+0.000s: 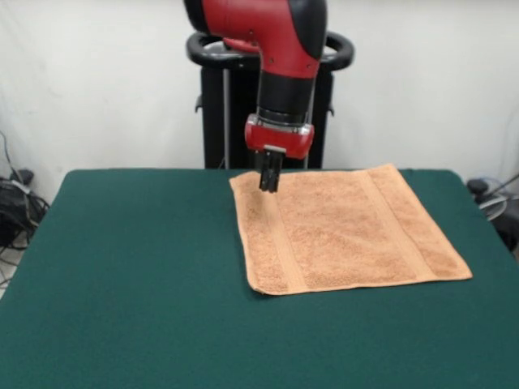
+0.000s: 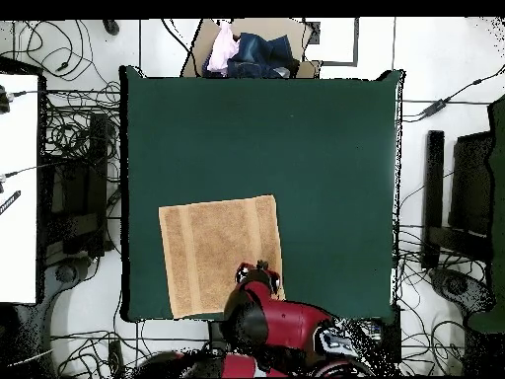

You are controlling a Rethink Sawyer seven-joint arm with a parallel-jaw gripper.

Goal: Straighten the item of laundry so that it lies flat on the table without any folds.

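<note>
Front view: the peach-orange towel (image 1: pixel 345 231) lies spread out on the dark green surface (image 1: pixel 130 275), toward that surface's far right part, and it looks flat with no fold visible. Its shape is roughly square, set slightly askew to the surface's edges. Two woven band stripes run across it, one near its left edge and one near its right edge. The towel's far edge lies close to the surface's far edge, while a wide stretch of bare green spreads out from the towel's near and left sides.

The red and black arm (image 1: pixel 280 49) comes down over the towel's far left corner. Its tool (image 1: pixel 268 180) points straight down just above that corner, or perhaps touching it; the pictures do not settle which. The dark fingers sit close together with nothing between them, so the tool appears clenched and empty.

Overhead view: the towel (image 2: pixel 219 255) lies in the surface's (image 2: pixel 296 138) lower left part, close to the edge nearest the robot's base. The arm (image 2: pixel 281 326) covers the towel's lower right corner, and the tool's dark fingertips show just beyond it. Beyond the surface's edge farthest from the towel, a cardboard box (image 2: pixel 252 49) holds a pile of clothes in pink and dark blue. Cables lie on the floor around the surface.
</note>
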